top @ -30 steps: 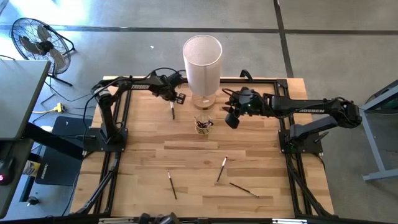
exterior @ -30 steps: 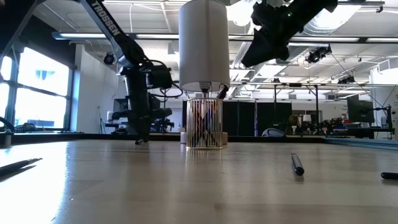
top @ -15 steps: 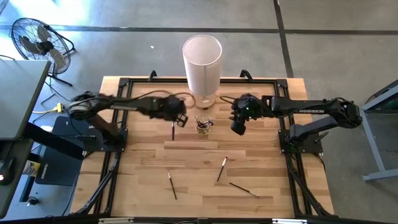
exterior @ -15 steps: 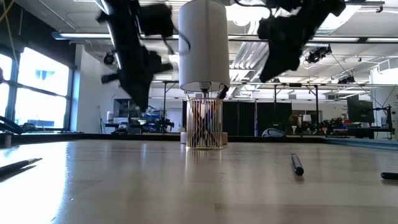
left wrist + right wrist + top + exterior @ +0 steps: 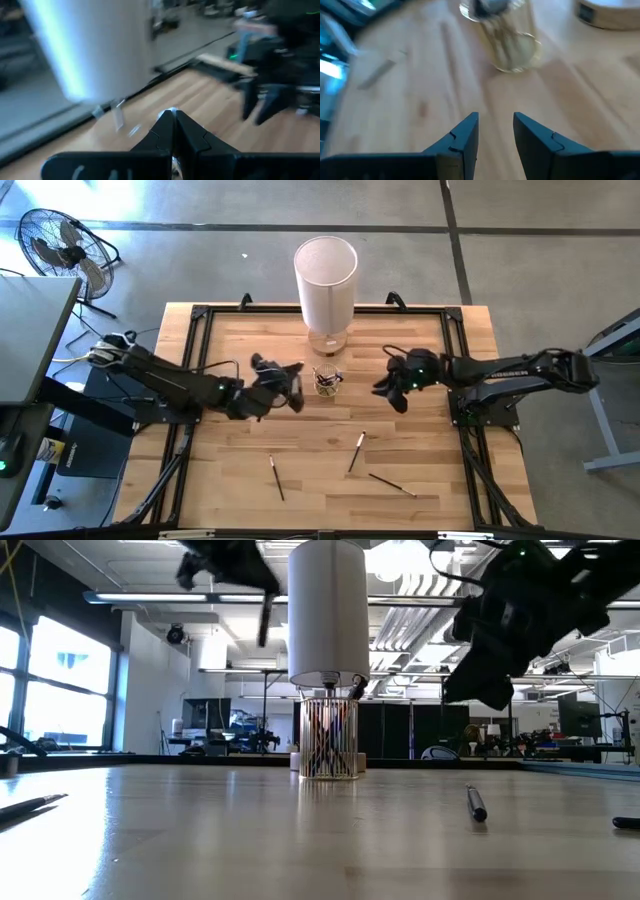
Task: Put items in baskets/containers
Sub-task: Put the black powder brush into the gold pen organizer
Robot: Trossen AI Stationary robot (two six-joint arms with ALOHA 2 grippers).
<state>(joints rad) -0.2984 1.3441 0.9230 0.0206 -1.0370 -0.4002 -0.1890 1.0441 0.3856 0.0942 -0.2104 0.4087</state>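
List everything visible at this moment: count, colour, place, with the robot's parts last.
Loose brushes: three, dark with pale ends, on the table's near half.
Held brush: one, dark, in the air left of the cup.
Cup: one, clear yellowish, table centre, holding brushes.
White cylinder: one, behind the cup.
Table: one, light wood.
Fan: one, black, on the floor far left.
Left gripper: fingers shut on held brush, left of the cup.
Right gripper: fingers open, empty, right of the cup.

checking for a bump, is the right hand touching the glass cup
Apart. In the high view, bare table shows between the right hand and the glass cup; the right wrist view shows its open fingers short of the cup.
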